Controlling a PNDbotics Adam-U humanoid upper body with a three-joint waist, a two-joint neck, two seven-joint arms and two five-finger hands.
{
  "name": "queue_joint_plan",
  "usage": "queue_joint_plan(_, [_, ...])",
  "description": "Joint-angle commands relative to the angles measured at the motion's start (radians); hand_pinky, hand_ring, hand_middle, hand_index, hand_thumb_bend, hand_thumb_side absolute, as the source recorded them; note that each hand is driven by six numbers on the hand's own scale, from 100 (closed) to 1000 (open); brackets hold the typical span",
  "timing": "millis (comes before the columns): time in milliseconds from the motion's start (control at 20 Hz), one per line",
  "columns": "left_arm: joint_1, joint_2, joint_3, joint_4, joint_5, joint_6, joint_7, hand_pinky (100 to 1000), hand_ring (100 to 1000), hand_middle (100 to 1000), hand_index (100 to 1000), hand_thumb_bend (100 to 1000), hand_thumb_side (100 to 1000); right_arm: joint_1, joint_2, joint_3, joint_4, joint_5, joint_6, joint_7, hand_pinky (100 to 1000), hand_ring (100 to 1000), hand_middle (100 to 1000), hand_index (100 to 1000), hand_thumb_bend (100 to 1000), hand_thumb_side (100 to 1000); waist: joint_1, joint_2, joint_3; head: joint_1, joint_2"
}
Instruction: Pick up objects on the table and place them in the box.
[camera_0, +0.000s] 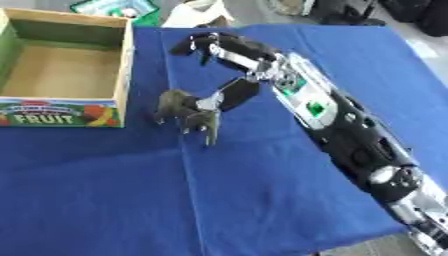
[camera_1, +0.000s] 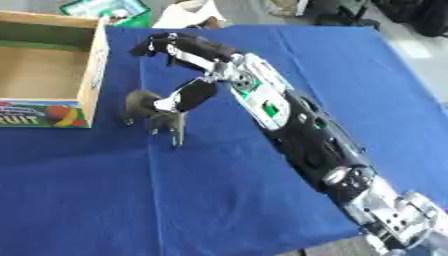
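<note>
1 toy, a small grey animal figure, stands on the blue counter just right of the box, which looks empty, so placing seems not yet done. The right hand arches over it; the thumb hovers above its back, fingers curled above, clamped on nothing.

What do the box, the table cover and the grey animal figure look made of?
Box: probably wood, with pale matte walls and a printed front.
Table cover: blue cloth, matte and creased.
Animal figure: likely moulded plastic, dull grey-olive with stiff thin legs.
</note>
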Motion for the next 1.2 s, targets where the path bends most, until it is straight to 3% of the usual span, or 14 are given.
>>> queue_joint_plan(50, [-0.003, 0.015, 0.002, -0.013, 0.0, -0.001, -0.002, 598, 492, 490, 651, 247, 628, -0.025, -0.032, 0.005, -0.03, -0.01, 0.002, 0.028, 673, 854, 839, 918, 407, 503, 0.004, -0.023, -0.002, -0.002, 0.007])
queue_joint_plan(400, [-0.003, 0.015, 0.002, -0.014, 0.0, -0.001, -0.002, 597, 492, 490, 652, 246, 628, -0.027, -0.022, 0.028, -0.003, 0.02, -0.009, 0.076, 677, 856, 842, 920, 417, 521, 0.006, -0.025, -0.003, -0.005, 0.008])
queue_joint_plan(1200, [-0.003, 0.014, 0.001, -0.014, 0.001, -0.002, -0.004, 597, 493, 491, 652, 244, 630, -0.008, 0.018, 0.04, 0.098, 0.135, -0.036, 0.083, 682, 858, 847, 923, 434, 544, 0.01, -0.019, -0.001, -0.009, 0.012])
